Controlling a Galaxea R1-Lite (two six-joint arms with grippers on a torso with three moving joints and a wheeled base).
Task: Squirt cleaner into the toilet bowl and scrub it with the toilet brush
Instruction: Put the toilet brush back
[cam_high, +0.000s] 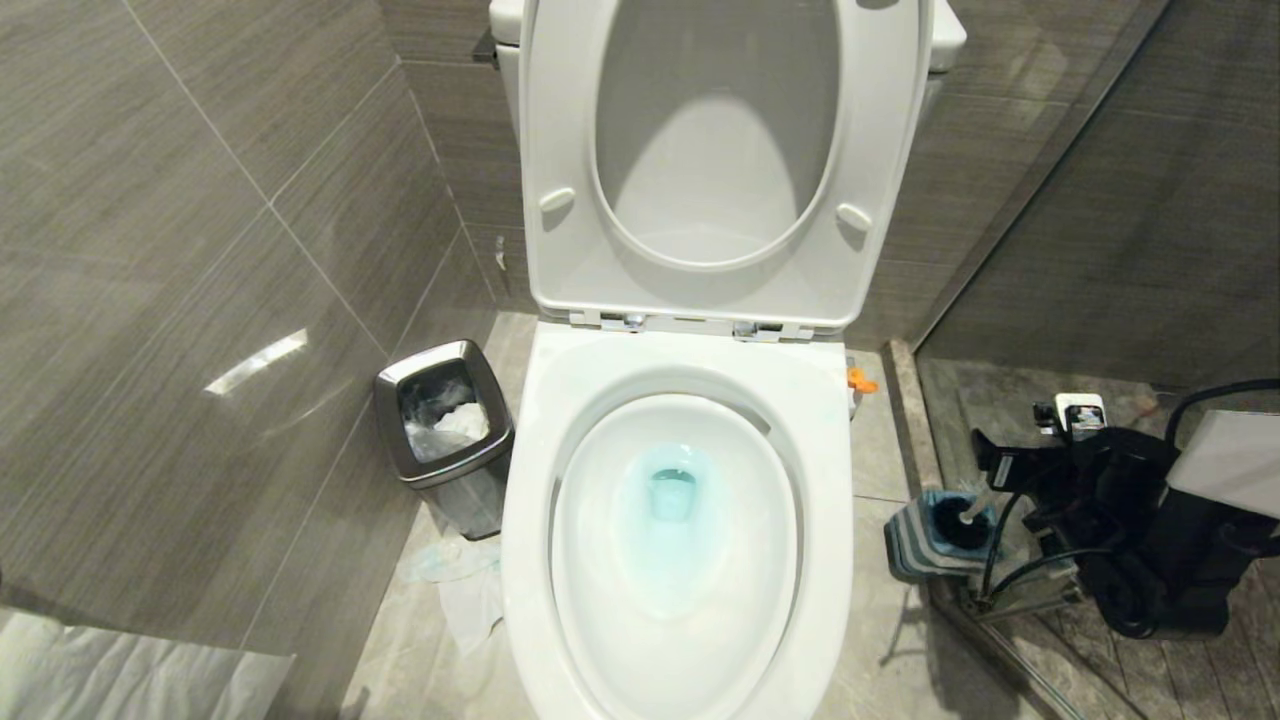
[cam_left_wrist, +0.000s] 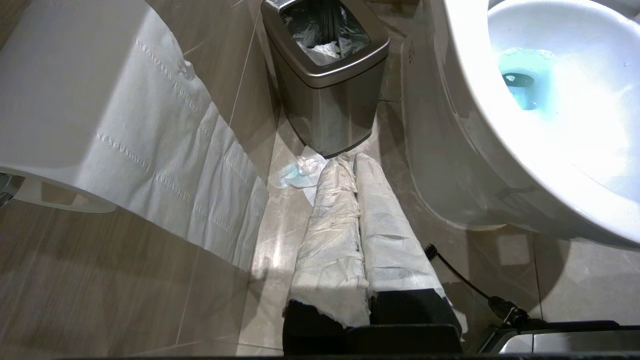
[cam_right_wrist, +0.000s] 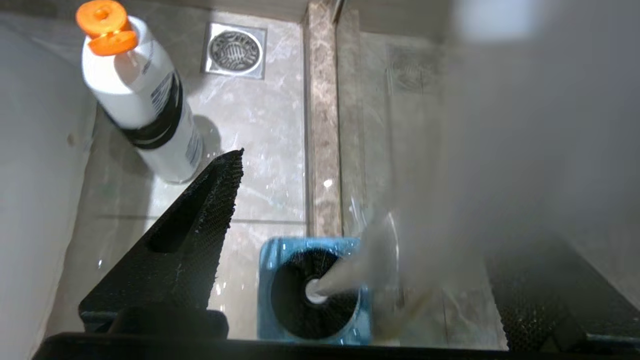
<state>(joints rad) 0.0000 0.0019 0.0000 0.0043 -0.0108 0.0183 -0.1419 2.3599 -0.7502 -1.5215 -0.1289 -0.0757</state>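
Right below my right end effector (cam_right_wrist: 350, 225), w/ fingers spread wide and holding nothing, sits the toilet brush (cam_right_wrist: 340, 280). Its head is down in the blue holder (cam_right_wrist: 270, 260) and its long handle leans up between my fingers. My right arm is way nearer than my left end effector (cam_left_wrist: 370, 200), which is shut, empty, held back short of the bin (cam_left_wrist: 325, 75). One brush, one holder, one bottle (cam_right_wrist: 145, 110). Farther over, one toilet bowl (cam_high: 680, 560) w/ blue cleaner (cam_high: 672, 495).
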